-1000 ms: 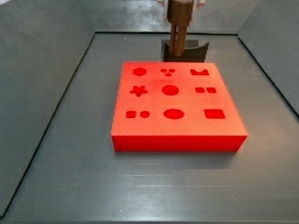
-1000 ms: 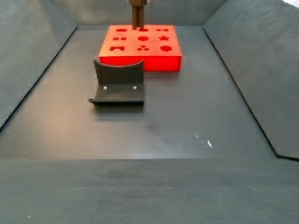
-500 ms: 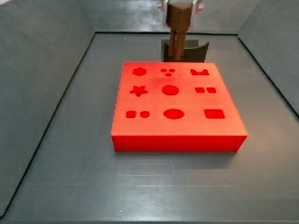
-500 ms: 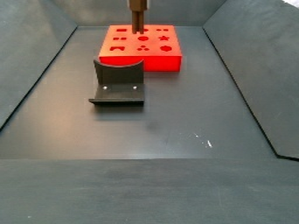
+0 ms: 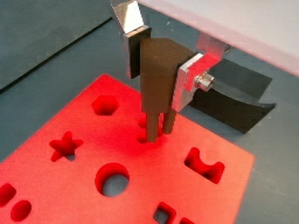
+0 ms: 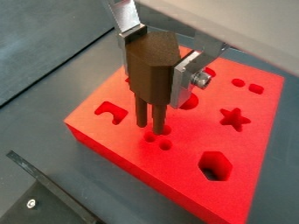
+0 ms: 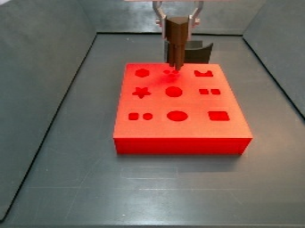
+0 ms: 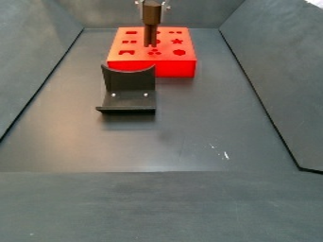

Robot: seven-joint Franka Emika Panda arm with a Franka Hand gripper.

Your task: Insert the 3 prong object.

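Note:
My gripper [image 7: 177,16] is shut on the 3 prong object [image 7: 176,40], a brown peg held upright with its dark prongs pointing down. It hangs over the far part of the red board [image 7: 179,111], with the prong tips just above the group of three small round holes [image 7: 174,74]. The tips are not yet inside the holes. Both wrist views show the peg [image 5: 160,74] [image 6: 152,70] clamped between the silver fingers [image 5: 193,74] [image 6: 187,74], prongs just above the board surface [image 6: 176,166]. A side view also shows the peg [image 8: 150,24] over the board [image 8: 154,57].
The dark fixture [image 8: 127,88] stands on the floor beside the red board; it also shows in a side view [image 7: 198,51] and in both wrist views [image 5: 239,101] [image 6: 47,197]. Other shaped holes, such as a star [image 7: 141,91] and a circle [image 7: 174,92], cover the board. Grey walls enclose the floor.
The gripper has moved with the peg from high over the board's near part to over the three small holes, and has come down so the prongs are just above the board.

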